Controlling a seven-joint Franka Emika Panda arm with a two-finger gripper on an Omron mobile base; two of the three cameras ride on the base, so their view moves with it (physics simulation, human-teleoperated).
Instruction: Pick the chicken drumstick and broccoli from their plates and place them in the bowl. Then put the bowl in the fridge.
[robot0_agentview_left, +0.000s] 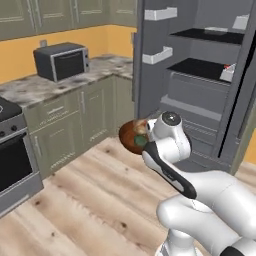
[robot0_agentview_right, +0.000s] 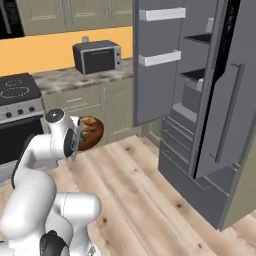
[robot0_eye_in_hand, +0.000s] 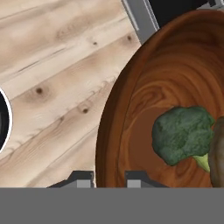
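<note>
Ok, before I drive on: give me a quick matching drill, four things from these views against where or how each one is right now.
Things:
1. bowl
2. broccoli
3. fridge
4. toaster oven

States:
a. doors open, shelves showing
b. lying inside the brown bowl
c. on the marble counter by the orange wall
d. rim pinched in the gripper, held over the wood floor

Pairs: 1-d, 2-b, 3-a, 4-c

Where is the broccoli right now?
In the hand view the broccoli lies inside the bowl, right of centre, against the drumstick at the right edge.
</note>
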